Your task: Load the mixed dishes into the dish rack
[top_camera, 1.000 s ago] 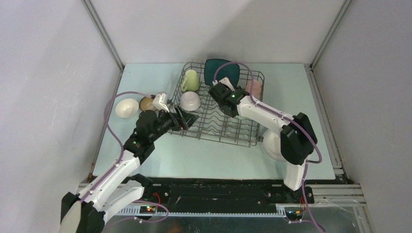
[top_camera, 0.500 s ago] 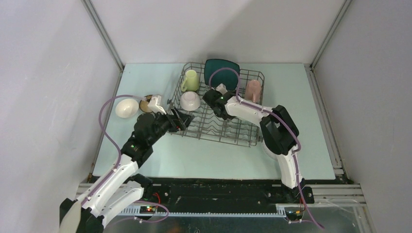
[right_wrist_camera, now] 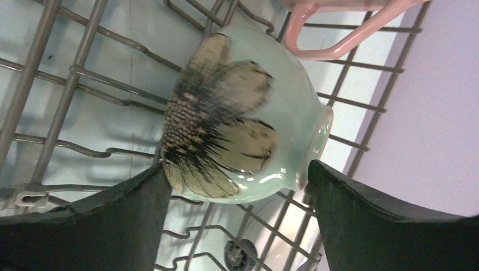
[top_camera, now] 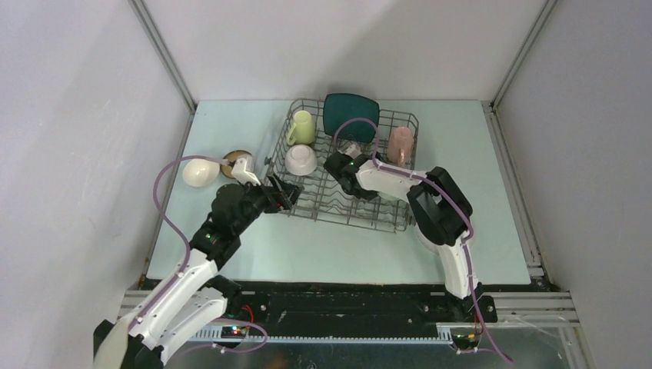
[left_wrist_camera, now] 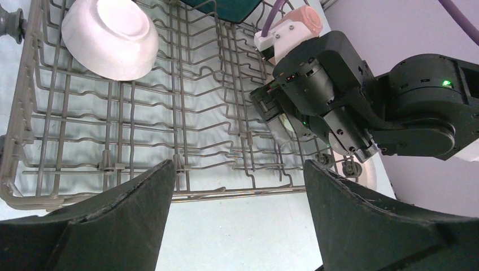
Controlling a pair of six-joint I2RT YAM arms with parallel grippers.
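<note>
The grey-brown wire dish rack (top_camera: pixel 382 206) holds the teal square plate (top_camera: pixel 350 115), the yellow-green mug (top_camera: pixel 301 127), a white bowl (top_camera: pixel 301 160) and the pink cup (top_camera: pixel 400 143). My right gripper (top_camera: pixel 347 178) is low inside the rack, open. In the right wrist view its fingers (right_wrist_camera: pixel 361 220) stand on either side of the pale green flowered bowl (right_wrist_camera: pixel 243 130), which lies on its side on the wires. My left gripper (top_camera: pixel 284 196) is open and empty over the table at the rack's near-left edge (left_wrist_camera: pixel 169 195). Another white bowl (top_camera: pixel 200 171) and the dark brown bowl (top_camera: pixel 233 158) sit on the table to the left.
The white round plate (left_wrist_camera: pixel 366 172) lies on the table beyond the rack's right end, mostly hidden under my right arm in the top view. The pink cup's handle (right_wrist_camera: pixel 339 25) is just past the green bowl. Grey walls enclose the pale blue table (top_camera: pixel 323 246).
My right gripper has moved lower into the rack, its elbow folding in. My left gripper has drawn back a little from the rack's edge.
</note>
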